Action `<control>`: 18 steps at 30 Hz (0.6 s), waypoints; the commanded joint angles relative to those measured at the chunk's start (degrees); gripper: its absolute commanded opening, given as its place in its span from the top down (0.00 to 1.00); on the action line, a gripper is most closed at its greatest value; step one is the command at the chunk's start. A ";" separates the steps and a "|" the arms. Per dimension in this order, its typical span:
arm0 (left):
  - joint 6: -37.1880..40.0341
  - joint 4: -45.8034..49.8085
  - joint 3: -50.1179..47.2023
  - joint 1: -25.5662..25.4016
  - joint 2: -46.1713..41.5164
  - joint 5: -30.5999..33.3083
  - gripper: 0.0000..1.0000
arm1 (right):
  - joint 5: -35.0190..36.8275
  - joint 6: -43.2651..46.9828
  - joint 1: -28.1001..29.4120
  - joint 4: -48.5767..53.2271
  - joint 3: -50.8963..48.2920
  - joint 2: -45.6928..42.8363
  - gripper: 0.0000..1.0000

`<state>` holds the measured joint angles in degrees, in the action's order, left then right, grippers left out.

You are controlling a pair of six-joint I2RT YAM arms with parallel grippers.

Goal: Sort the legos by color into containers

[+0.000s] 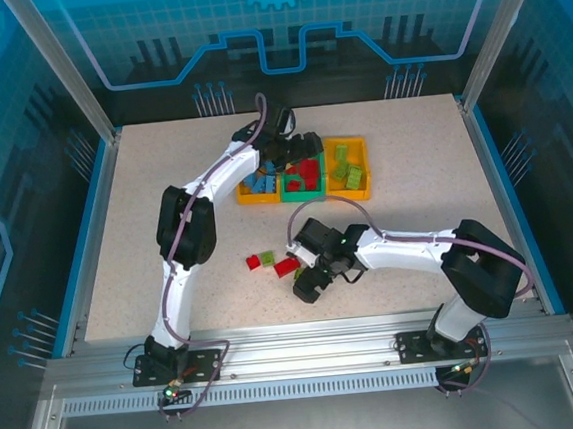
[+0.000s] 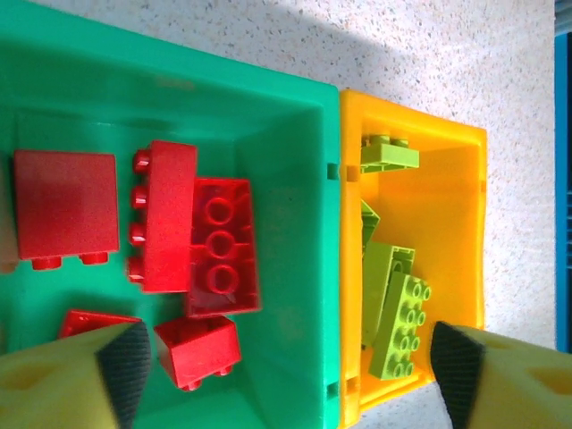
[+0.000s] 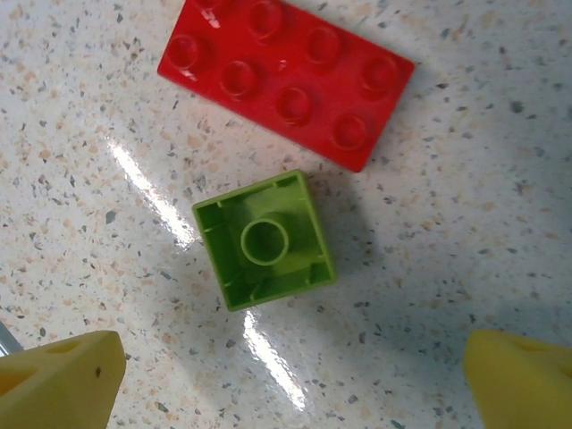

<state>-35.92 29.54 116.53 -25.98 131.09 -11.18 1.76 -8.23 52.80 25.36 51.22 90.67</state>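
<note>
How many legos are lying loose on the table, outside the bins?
3. A red brick, a light green brick right beside it, and a second red brick next to the right gripper. That gripper may hide more.

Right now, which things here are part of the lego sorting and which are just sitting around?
Job: red bricks in the green bin, light green bricks in the orange bin, blue bricks, loose red brick, loose green brick.
Just there: aluminium rail, blue wall panels.
</note>
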 commanded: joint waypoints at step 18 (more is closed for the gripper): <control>-3.45 -6.90 -26.75 1.06 -25.18 -0.93 0.01 | -1.90 11.78 1.21 5.84 9.25 11.10 0.25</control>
<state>-38.22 23.92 92.14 -25.80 108.99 -12.29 1.02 1.78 53.25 28.67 59.64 101.14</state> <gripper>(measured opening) 0.987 0.757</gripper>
